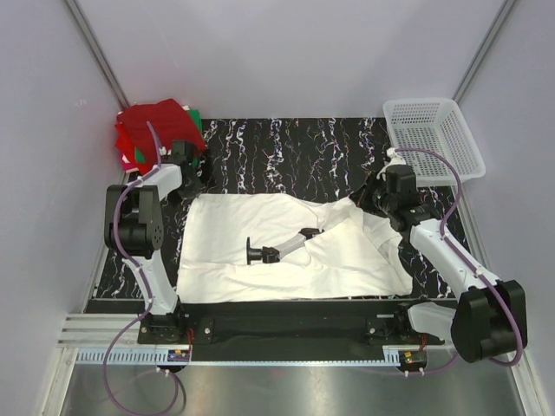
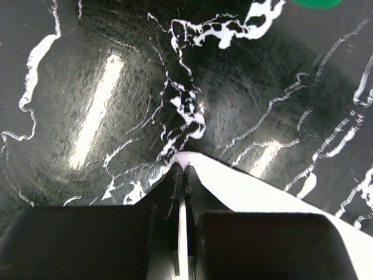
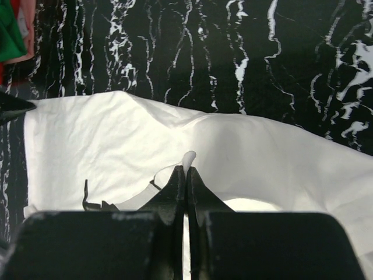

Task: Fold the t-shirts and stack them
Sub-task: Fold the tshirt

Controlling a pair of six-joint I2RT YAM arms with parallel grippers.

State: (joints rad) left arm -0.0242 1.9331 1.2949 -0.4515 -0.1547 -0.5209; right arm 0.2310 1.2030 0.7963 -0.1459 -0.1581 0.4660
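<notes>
A white t-shirt [image 1: 260,234] lies spread on the black marbled table [image 1: 286,147]. My left gripper [image 1: 192,188] is at its far left corner and, in the left wrist view, is shut [image 2: 182,167] on that corner of white cloth [image 2: 280,195]. My right gripper [image 1: 375,200] is at the shirt's far right edge and is shut [image 3: 186,167] on a pinch of the white shirt [image 3: 116,140]. Folded red and green t-shirts [image 1: 156,128] are piled at the back left corner; they also show in the right wrist view [image 3: 11,29].
A white mesh basket [image 1: 434,137] stands at the back right. A black and grey robot arm is printed on the middle of the white shirt. Grey walls close in the back and sides. A rail runs along the near edge [image 1: 286,334].
</notes>
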